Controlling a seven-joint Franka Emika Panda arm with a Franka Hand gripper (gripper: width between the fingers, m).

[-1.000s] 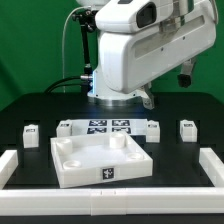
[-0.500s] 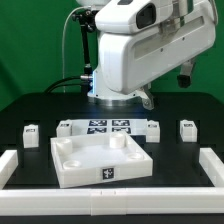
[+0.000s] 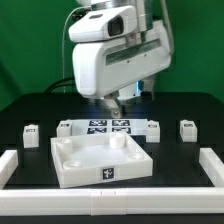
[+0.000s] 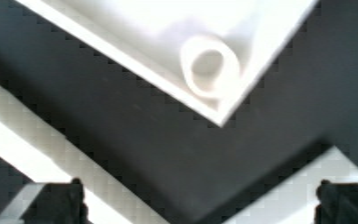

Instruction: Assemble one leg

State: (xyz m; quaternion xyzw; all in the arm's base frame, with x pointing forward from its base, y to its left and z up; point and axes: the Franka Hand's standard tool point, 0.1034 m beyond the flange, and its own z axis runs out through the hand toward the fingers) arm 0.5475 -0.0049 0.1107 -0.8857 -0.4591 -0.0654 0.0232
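Hanging over the counter near a corner of the tabletop, the end effector is spread wide. In the wrist view its fingers stand far apart with white bars and dark counter between them, and a tabletop corner with a round ring lies below. Four legs stand in a row on the counter beyond the tabletop, two on either side of the marker board, the inner pair just beside its ends.
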